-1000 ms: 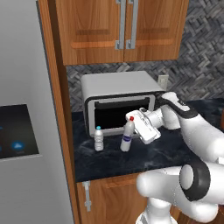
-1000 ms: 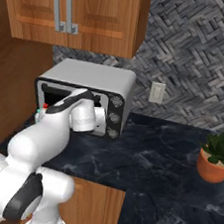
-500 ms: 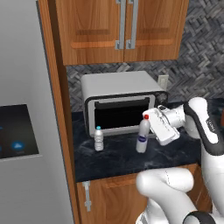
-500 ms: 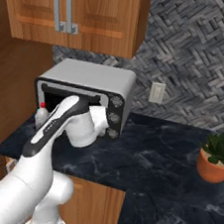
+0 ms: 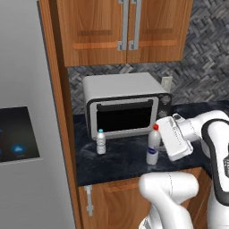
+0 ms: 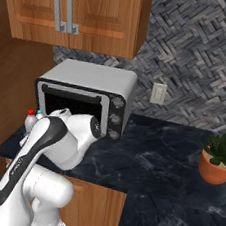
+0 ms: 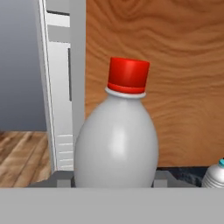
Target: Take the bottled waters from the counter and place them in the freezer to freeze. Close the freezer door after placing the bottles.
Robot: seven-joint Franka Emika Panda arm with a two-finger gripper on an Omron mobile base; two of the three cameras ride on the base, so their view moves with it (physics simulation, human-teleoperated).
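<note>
My gripper [image 7: 111, 179] is shut on the whitish bottled water with the red cap [image 7: 116, 140], whose body sits between the two fingers [image 7: 60, 178]. In the left base view this bottle [image 5: 153, 146] stands upright at the counter's [image 5: 120, 157] front edge, with the white hand [image 5: 175, 136] on its right side. Its red cap [image 6: 30, 113] peeks out behind the arm in the right base view. The clear bottled water with the pale cap [image 5: 101, 142] stands on the counter left of the held one, near the wooden side wall, and shows at the hand view's right edge [image 7: 214, 175]. The freezer's inside is out of view.
A grey toaster oven [image 5: 125, 109] stands behind both bottles. The grey refrigerator door with the dark display [image 5: 18, 134] fills the left, beyond a wooden panel [image 5: 62, 112]. Wooden cabinets [image 5: 125, 27] hang overhead. A potted plant [image 6: 220, 159] sits at the counter's far right.
The hand has carried the red-capped bottle to the right and toward the counter's front edge, away from the clear bottle, which has stayed put.
</note>
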